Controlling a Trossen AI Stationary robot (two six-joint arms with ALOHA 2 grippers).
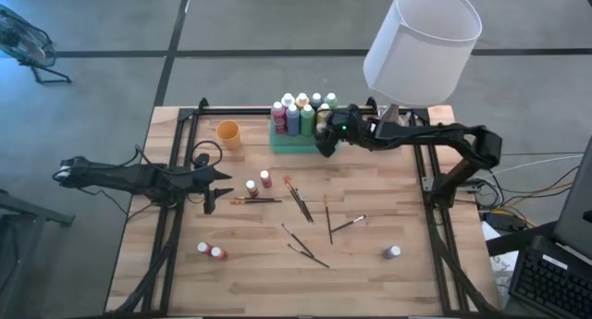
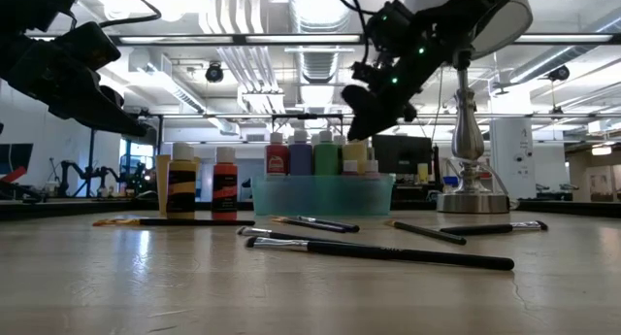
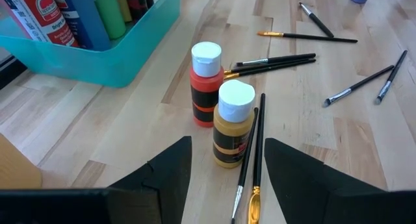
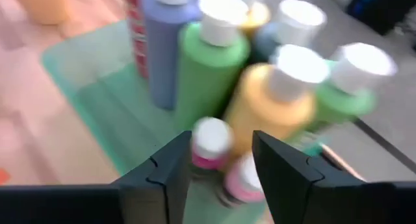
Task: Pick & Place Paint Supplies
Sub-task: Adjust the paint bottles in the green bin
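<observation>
A long dark-handled paintbrush (image 2: 388,252) lies nearest on the pale wood-grain bench (image 1: 250,273), other thin brushes scattered behind it. Two round pale-capped bottles, a red bottle (image 3: 206,84) and an ochre bottle (image 3: 233,123), stand close together ahead of the spread left claw (image 3: 224,169). More paint bottles (image 1: 301,111) crowd the green plastic tray (image 1: 291,143), where the right claw (image 4: 221,162) hovers, fingers parted, pinching nothing.

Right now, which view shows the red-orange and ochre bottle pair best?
The left wrist view: the red-orange bottle and ochre bottle stand close up, labels visible. The high view shows them tiny from above; the low view side-on at the left; the right wrist view misses them.
</observation>
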